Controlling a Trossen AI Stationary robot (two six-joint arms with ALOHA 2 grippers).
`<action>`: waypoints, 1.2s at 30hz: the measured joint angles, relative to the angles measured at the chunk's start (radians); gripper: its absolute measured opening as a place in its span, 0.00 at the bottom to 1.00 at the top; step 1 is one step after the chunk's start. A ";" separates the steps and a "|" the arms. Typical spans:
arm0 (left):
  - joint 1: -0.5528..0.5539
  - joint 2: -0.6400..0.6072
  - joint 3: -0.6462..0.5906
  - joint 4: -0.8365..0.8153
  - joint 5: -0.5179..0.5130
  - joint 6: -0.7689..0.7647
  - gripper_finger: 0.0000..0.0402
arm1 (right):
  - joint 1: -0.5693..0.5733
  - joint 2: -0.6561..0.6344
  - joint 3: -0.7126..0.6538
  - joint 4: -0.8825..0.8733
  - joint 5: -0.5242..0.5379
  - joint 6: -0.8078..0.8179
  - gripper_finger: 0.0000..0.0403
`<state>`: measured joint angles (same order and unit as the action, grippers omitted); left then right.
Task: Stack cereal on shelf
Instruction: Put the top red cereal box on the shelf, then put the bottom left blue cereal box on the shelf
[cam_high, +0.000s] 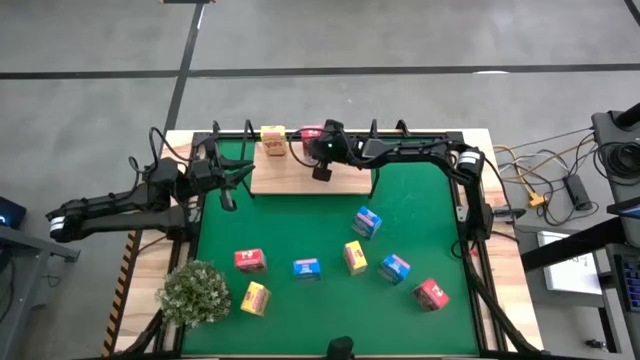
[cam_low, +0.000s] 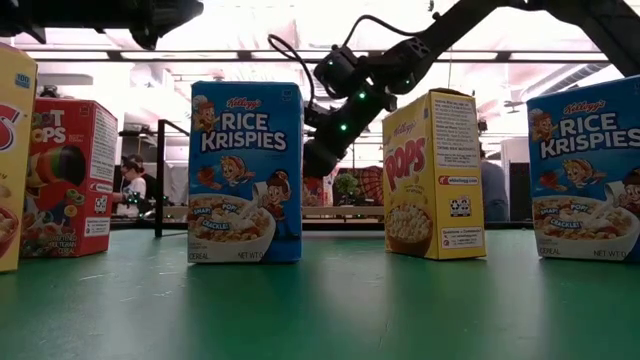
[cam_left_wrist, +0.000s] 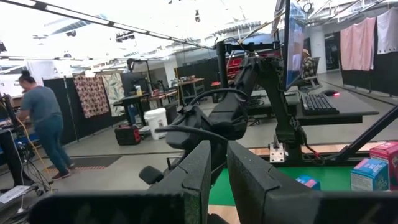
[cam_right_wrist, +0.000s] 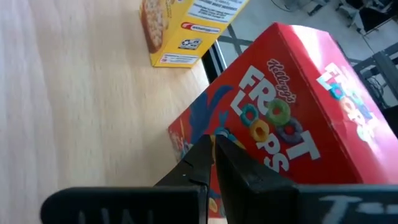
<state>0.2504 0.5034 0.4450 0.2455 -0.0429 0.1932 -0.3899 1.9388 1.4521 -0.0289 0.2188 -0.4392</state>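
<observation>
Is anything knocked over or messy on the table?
The red cereal box on the wooden shelf stands upright, right in front of the right gripper, whose fingers are shut. The yellow box stands beside it. Seven more boxes sit scattered at odd angles over the green mat.

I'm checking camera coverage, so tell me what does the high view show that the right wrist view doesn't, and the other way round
Only the high view shows the left gripper waiting at the mat's left edge, the plant and seven cartons loose on the green mat. Only the right wrist view shows the Froot Loops print on the red carton and the right gripper shut just before it. Both show the wooden shelf with a yellow carton and that red carton on it.
</observation>
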 joint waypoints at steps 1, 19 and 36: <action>0.000 0.000 0.000 0.000 0.000 0.000 0.09 | 0.003 0.000 0.000 0.001 -0.001 0.001 0.03; -0.001 0.011 -0.002 -0.033 0.028 -0.170 0.09 | 0.178 -0.220 0.001 -0.164 -0.139 0.150 0.03; -0.205 0.194 -0.059 0.215 0.161 -0.424 0.09 | 0.440 -0.321 0.001 -0.343 -0.324 0.276 0.03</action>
<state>0.0457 0.6976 0.3862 0.4605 0.1177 -0.2304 0.0501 1.6180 1.4532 -0.3717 -0.1051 -0.1628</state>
